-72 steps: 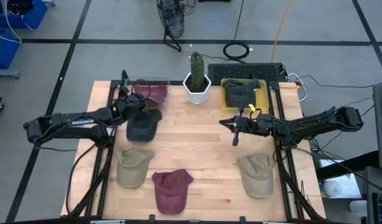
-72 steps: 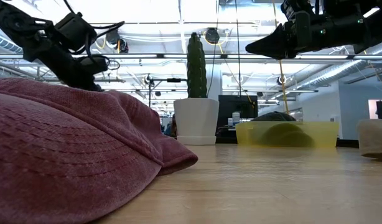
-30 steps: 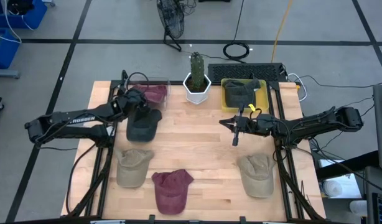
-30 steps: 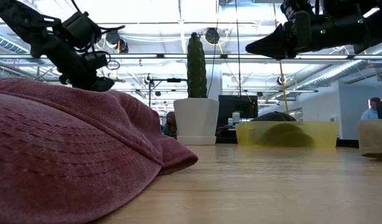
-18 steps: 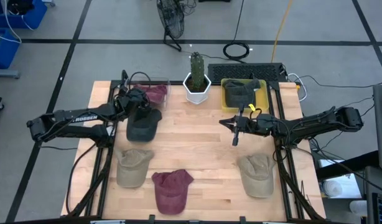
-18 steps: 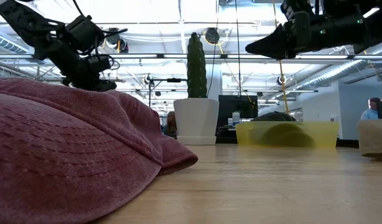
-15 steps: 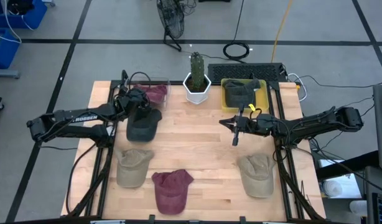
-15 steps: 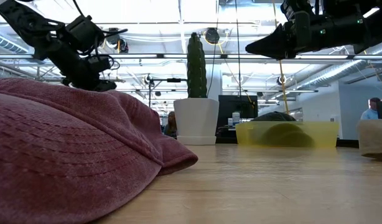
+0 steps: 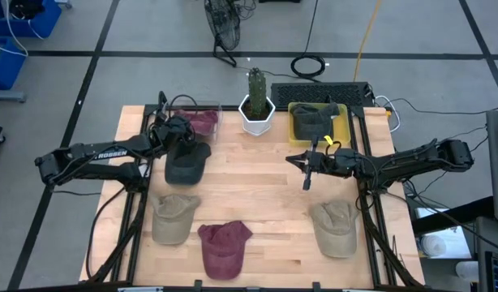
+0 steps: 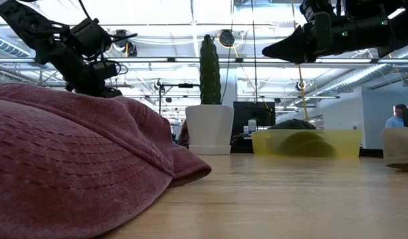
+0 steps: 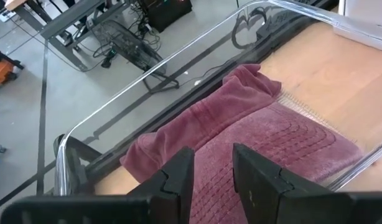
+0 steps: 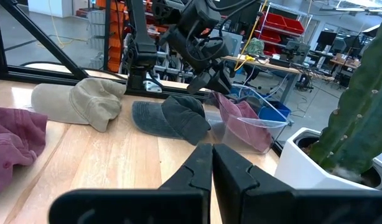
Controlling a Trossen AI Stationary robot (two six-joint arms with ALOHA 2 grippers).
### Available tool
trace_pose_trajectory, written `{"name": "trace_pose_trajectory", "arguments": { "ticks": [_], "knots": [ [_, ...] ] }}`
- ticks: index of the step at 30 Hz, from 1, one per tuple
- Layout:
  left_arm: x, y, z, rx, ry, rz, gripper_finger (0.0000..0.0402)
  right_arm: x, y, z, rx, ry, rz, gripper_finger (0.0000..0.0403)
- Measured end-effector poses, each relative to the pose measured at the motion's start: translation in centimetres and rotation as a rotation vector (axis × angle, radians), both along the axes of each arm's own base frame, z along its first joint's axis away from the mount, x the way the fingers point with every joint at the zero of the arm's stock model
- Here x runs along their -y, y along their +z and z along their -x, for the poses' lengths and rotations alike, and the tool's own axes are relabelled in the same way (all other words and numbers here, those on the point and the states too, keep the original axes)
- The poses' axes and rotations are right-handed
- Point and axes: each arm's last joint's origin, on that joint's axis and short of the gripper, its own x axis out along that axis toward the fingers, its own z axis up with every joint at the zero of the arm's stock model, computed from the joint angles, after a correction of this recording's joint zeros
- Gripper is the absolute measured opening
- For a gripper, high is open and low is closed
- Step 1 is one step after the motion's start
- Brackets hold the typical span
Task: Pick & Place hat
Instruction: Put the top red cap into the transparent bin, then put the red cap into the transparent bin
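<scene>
The table (image 9: pixel 265 203) is made of pale wood planks with a smooth surface. On it I count six soft cloth hats. One maroon hat (image 11: pixel 253 143), with stitched rows on its brim, lies crumpled inside a clear plastic bin (image 9: pixel 196 109) with rounded corners, at the far left of the table. One dark grey hat (image 9: pixel 186 162) lies flat on the wood just in front of this bin. Two beige hats lie near the front: one on the left (image 9: pixel 172 217) and one on the right (image 9: pixel 336 225). Another maroon hat (image 9: pixel 223 247) is at the front edge, between them; its ribbed fabric fills the left of the low view. The sixth hat (image 9: pixel 314 122), dark grey, sits in a yellow bin (image 9: pixel 342 130) of half-transparent plastic at the far right.

Between the two bins stands a white pot (image 9: pixel 256 113) with angled sides, holding one tall, ribbed green cactus (image 9: pixel 256 83).

The left gripper (image 11: pixel 208 171) hangs above the clear bin and its maroon hat, fingers parted with a gap, grasping nothing. The right gripper (image 12: pixel 211 163) hovers over the bare middle-right wood, well apart from any hat, its two dark fingers pressed together and holding nothing.
</scene>
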Motion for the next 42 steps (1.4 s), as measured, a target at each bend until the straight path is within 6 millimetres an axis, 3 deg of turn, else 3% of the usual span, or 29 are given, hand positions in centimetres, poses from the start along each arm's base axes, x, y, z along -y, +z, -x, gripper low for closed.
{"name": "trace_pose_trajectory", "arguments": {
  "ticks": [4, 12, 20, 27, 33, 38, 42],
  "knots": [
    [0.3, 1.0, -0.2, 0.038, -0.023, -0.023, 0.0115, 0.0, 0.0, 0.0, -0.001, 0.000, 0.004, 0.0004],
    [3.3, 7.0, -1.0, 0.261, -0.179, -0.109, 0.0115, 0.0, -0.1, 0.0, -0.017, 0.000, 0.007, 0.0004],
    [7.8, 10.0, -1.5, 0.389, -0.616, -0.074, 0.0115, 0.0, -0.2, 0.0, -0.021, -0.001, -0.008, 0.0004],
    [10.6, 10.3, -1.9, 0.387, -0.814, -0.049, 0.0115, 0.0, -0.1, 0.0, -0.010, -0.001, -0.006, 0.0004],
    [10.9, 9.2, -1.7, 0.304, -0.730, 0.003, 0.0115, 0.0, 0.1, 0.0, 0.004, 0.001, 0.017, 0.0004],
    [12.5, 9.0, -2.6, 0.388, -0.988, 0.194, 0.0115, 0.0, 0.5, 0.0, 0.037, 0.001, 0.054, 0.0004],
    [14.2, 8.9, -3.7, 0.421, -1.090, 0.211, 0.0115, 0.0, 0.9, 0.0, 0.075, 0.000, 0.086, 0.0004]
  ]
}}
